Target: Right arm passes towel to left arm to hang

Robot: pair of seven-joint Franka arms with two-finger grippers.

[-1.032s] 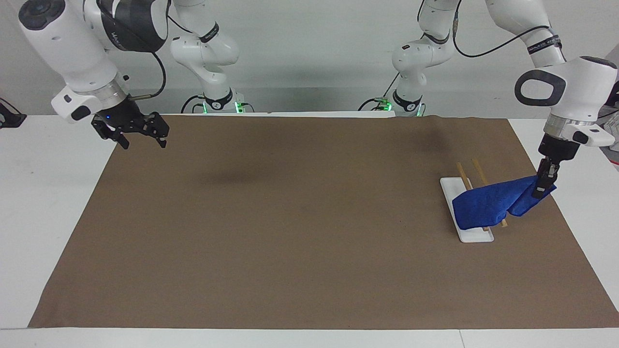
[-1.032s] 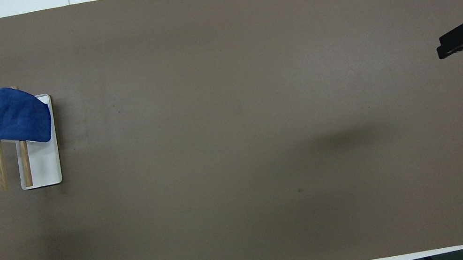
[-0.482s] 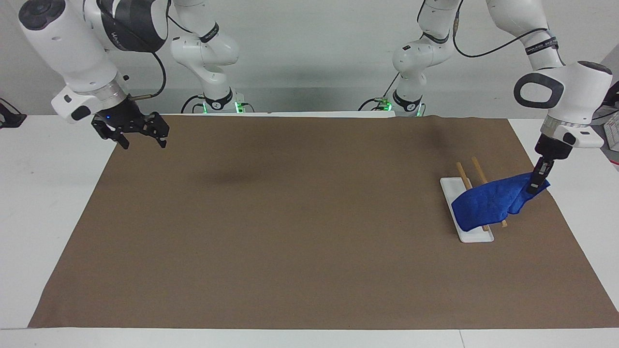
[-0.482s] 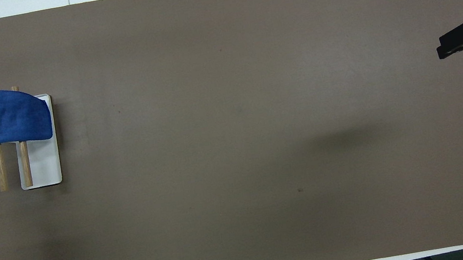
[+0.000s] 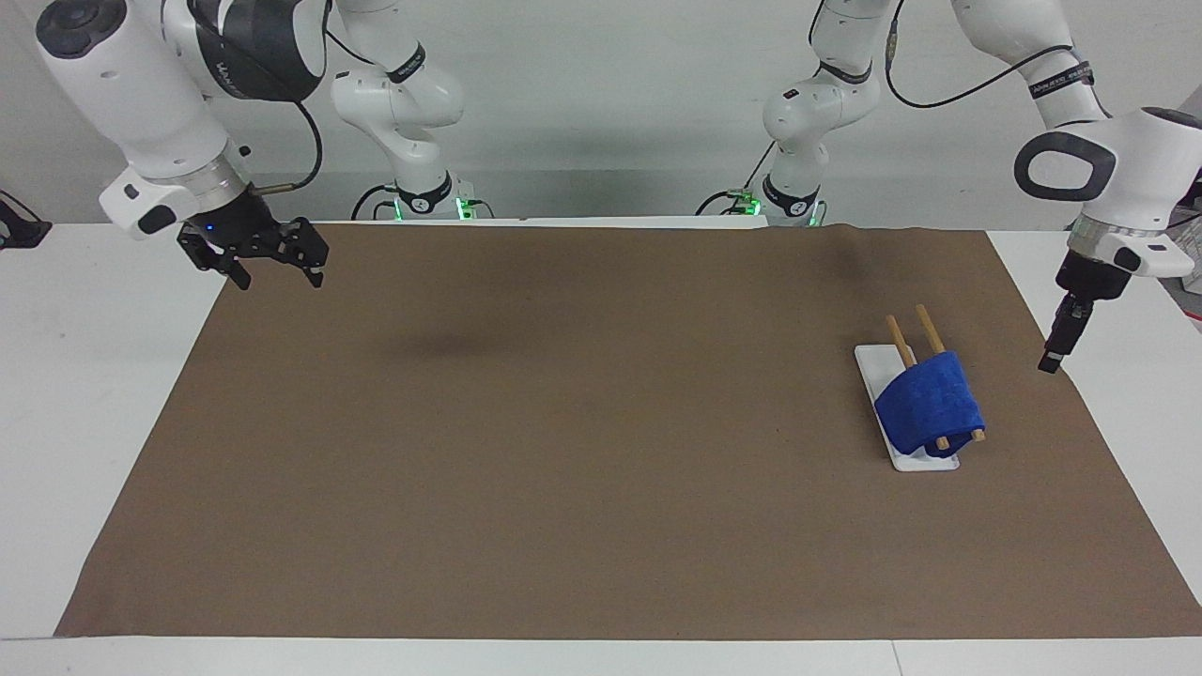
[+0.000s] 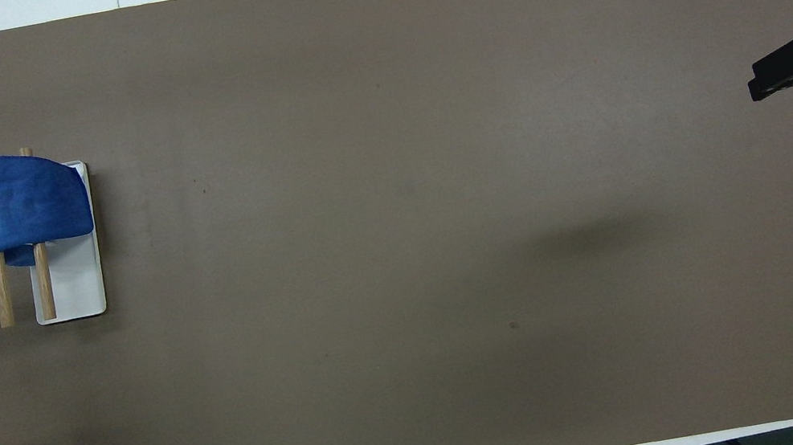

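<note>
The blue towel (image 5: 925, 406) hangs draped over the two wooden rods (image 5: 925, 324) of a small rack with a white base (image 5: 916, 458), at the left arm's end of the table. In the overhead view the towel (image 6: 29, 197) covers the rods' (image 6: 2, 292) farther half. My left gripper (image 5: 1049, 364) hangs empty and open beside the rack, over the mat's edge, apart from the towel; it is out of the overhead view. My right gripper (image 5: 277, 268) is open and empty, waiting over the mat's corner at the right arm's end; it also shows in the overhead view (image 6: 767, 80).
A brown mat (image 5: 563, 422) covers most of the white table (image 5: 84, 376). The rack's white base (image 6: 77, 287) lies flat on the mat (image 6: 395, 214).
My left gripper let go of the towel and drew away from the rack. The towel's held end dropped and now hangs over the rods. The right arm has not moved.
</note>
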